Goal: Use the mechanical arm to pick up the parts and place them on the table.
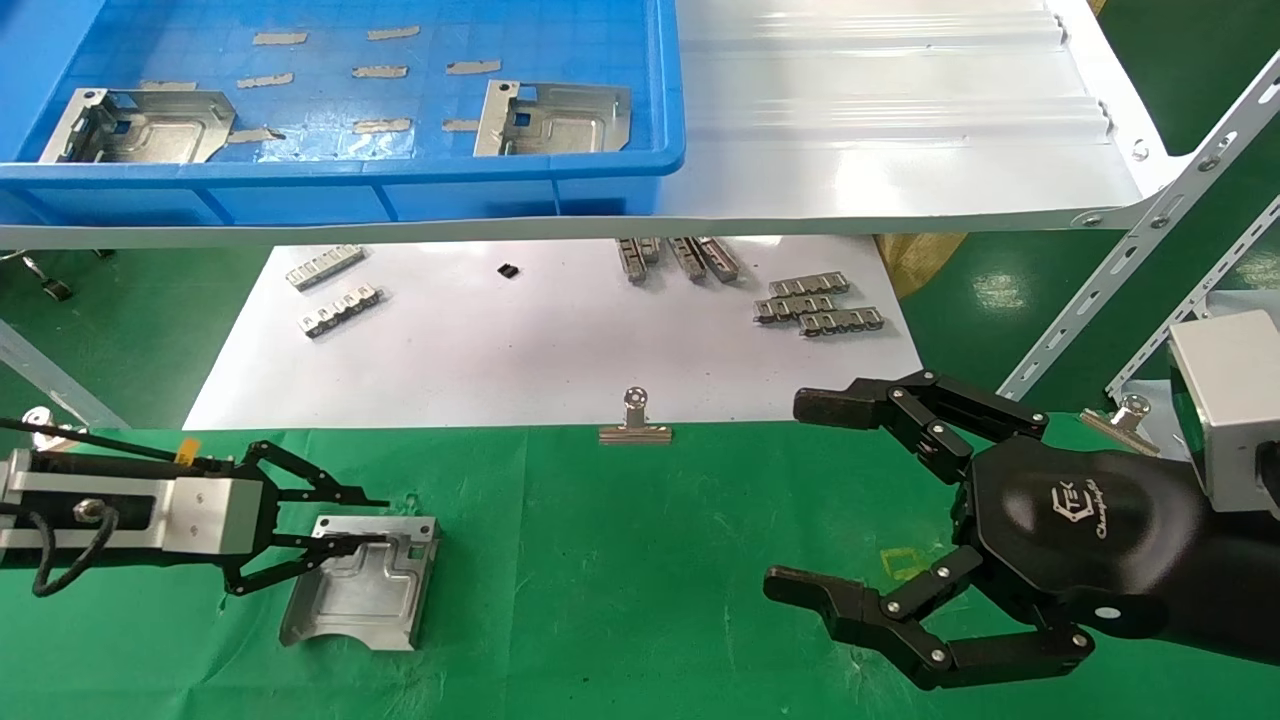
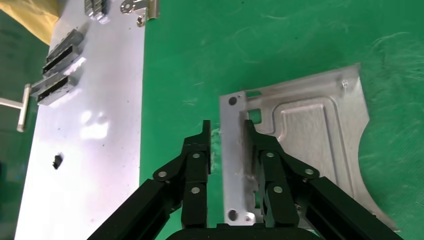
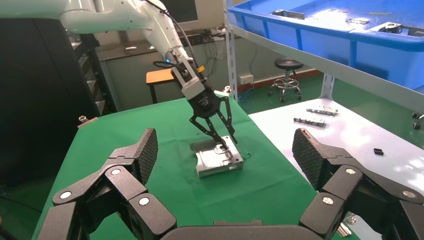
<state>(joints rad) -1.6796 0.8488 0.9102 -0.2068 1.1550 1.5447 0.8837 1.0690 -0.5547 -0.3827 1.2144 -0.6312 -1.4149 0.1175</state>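
One silver-grey part (image 1: 365, 585) lies flat on the green-cloth table (image 1: 620, 580) at the front left. My left gripper (image 1: 380, 522) is open, its jaws straddling the part's bent-tab edge. In the left wrist view, my left gripper (image 2: 226, 127) has one finger against that edge of the part (image 2: 310, 135) and green cloth shows beside the other. Two more parts (image 1: 140, 125) (image 1: 555, 118) lie in the blue bin (image 1: 350, 170). My right gripper (image 1: 790, 495) is open and empty above the cloth at the right. The right wrist view shows my right gripper (image 3: 226, 150), the part (image 3: 217, 162) and the left gripper (image 3: 229, 145).
A glossy white sheet (image 1: 540, 340) behind the cloth holds small toothed strips (image 1: 820, 305) (image 1: 335, 300). A binder clip (image 1: 635, 420) sits at its front edge. The bin stands on a raised white shelf (image 1: 900, 130) with slotted metal struts (image 1: 1130, 270) at the right.
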